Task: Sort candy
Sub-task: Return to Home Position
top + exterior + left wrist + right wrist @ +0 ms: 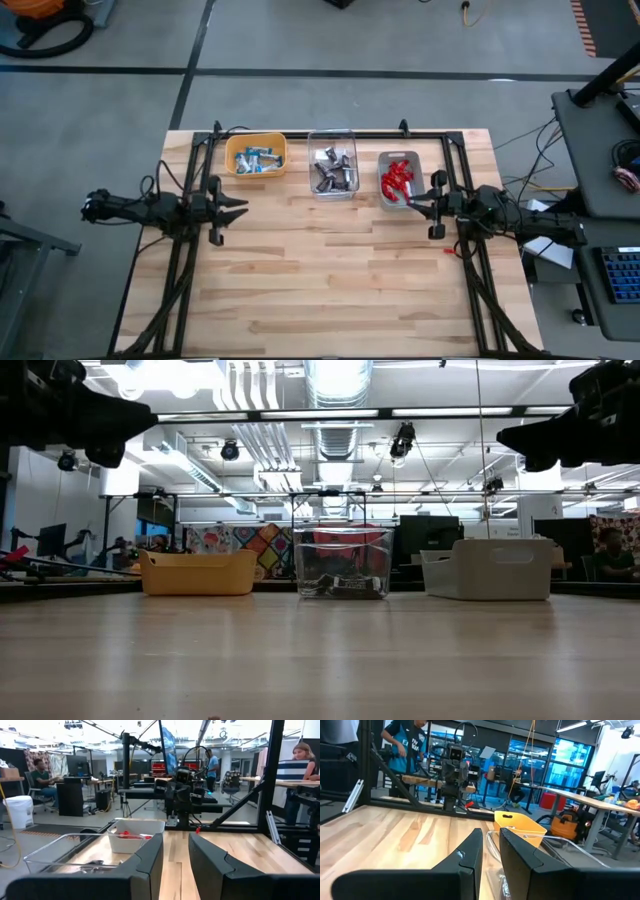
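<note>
Table [330,285] smooth pale wood; clear bin [340,555] glossy plastic; yellow bin [198,575], grey bin [490,568] matt.

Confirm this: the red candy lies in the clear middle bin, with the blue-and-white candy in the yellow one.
Wrong bin. The red candy lies in the grey bin on the right, as the high view shows; the blue-and-white candy is in the yellow bin.

Seen low, yellow bin [197,573] and grey bin [490,568] walls hide their candy [256,160]; overhead, pieces uncountably small.

Left tool [175,840], right tool [491,834], both slightly open
</note>
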`<state>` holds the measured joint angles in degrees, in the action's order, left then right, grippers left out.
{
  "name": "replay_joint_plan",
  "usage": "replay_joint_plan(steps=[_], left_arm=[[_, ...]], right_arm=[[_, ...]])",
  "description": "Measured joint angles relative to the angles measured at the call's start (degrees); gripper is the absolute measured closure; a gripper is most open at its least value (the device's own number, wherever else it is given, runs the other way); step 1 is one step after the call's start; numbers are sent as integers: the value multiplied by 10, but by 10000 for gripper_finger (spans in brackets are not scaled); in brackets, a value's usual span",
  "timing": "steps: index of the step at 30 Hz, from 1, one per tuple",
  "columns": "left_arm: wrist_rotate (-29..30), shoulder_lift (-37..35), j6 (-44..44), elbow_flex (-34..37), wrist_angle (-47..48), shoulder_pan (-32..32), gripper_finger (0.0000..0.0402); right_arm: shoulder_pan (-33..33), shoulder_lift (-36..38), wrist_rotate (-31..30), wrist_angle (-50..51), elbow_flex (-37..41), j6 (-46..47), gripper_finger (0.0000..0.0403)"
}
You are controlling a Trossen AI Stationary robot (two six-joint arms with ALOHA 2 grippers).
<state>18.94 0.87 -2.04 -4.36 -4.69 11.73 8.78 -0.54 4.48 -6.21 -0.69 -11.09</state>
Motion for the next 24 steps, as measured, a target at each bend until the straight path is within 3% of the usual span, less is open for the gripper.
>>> replay_joint_plan(steps=[17,22,24], left_arm=[[0,6,0,0,0,0,324],[0,6,0,0,0,0,324],[0,6,0,0,0,0,324]], right_arm=[[0,0,0,1,-1,23,344],[0,5,0,5,0,157,344],[0,5,0,34,0,160,344]])
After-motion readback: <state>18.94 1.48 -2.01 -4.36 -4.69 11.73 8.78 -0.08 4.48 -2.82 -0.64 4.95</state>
